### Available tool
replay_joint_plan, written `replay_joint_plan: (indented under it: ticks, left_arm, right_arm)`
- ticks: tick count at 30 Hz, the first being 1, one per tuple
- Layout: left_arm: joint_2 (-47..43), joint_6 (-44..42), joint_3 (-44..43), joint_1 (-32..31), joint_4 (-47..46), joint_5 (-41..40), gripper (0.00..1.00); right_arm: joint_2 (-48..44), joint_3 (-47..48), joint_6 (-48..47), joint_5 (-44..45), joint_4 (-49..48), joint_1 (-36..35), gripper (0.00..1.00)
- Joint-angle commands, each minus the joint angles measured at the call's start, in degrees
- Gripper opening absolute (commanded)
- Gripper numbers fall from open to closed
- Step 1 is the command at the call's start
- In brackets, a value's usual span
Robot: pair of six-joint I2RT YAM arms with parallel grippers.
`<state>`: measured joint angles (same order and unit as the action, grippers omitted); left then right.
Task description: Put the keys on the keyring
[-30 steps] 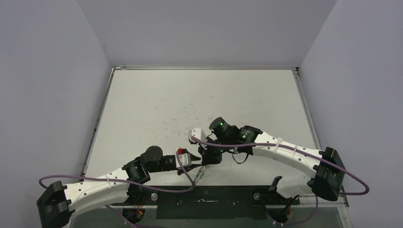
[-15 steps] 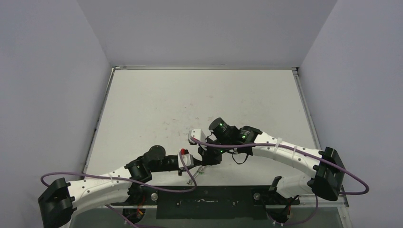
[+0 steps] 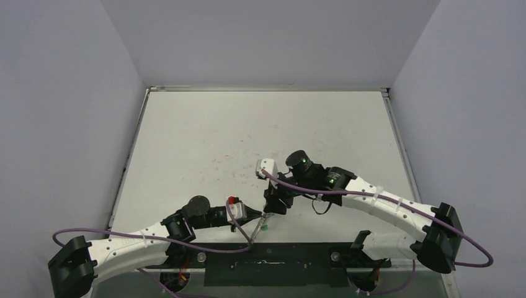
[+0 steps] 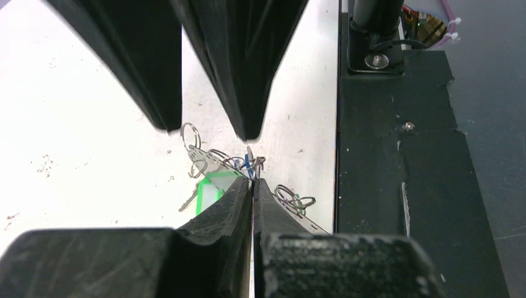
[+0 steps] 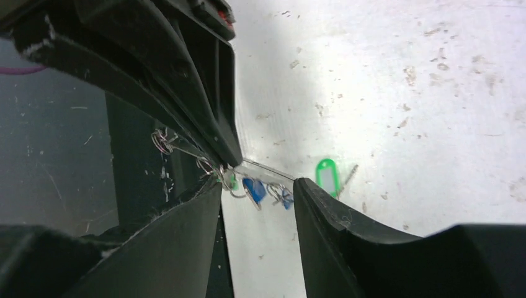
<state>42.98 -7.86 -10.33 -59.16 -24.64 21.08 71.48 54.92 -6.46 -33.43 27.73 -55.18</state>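
Note:
The keyring (image 5: 267, 171) shows as a thin silvery hoop seen edge-on, held well above the table near its front edge (image 3: 257, 231). My left gripper (image 4: 253, 183) is shut on its rim. Two blue keys (image 5: 254, 189) and small split rings hang from the hoop. A green-headed key (image 5: 325, 174) hangs from the hoop too, also visible in the left wrist view as the green key (image 4: 209, 191). My right gripper (image 5: 257, 184) stands open, its fingers on either side of the hanging blue keys, touching nothing I can see.
The black base plate (image 4: 397, 186) runs along the near table edge, right beside the hoop. The white table (image 3: 248, 136) stretches away behind both arms. Grey walls close it in on three sides.
My right gripper has opened and risen slightly. My left gripper has shut on the hoop's rim and shifted slightly toward the near edge.

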Motion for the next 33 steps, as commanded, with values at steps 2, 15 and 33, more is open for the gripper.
replay_joint_plan:
  ticks: [2,15,33]
  left_arm:
    - [-3.3,4.7,3.7,-0.1,-12.3,-2.6,0.00]
    - [-4.9,6.4,5.5,-0.1,-15.0,-3.2,0.00]
    - [-5.4,6.6,5.6,-0.1,-14.7,-3.0,0.00]
  right_arm:
    - [-8.1,-6.4,0.3,-5.1,-10.1,3.4,0.47]
    - [-10.2,-18.7,-3.5,-12.8,-23.3,4.0,0.40]
    - [-5.3,-20.9,-4.0,-15.1,-31.9,2.9,0.27]
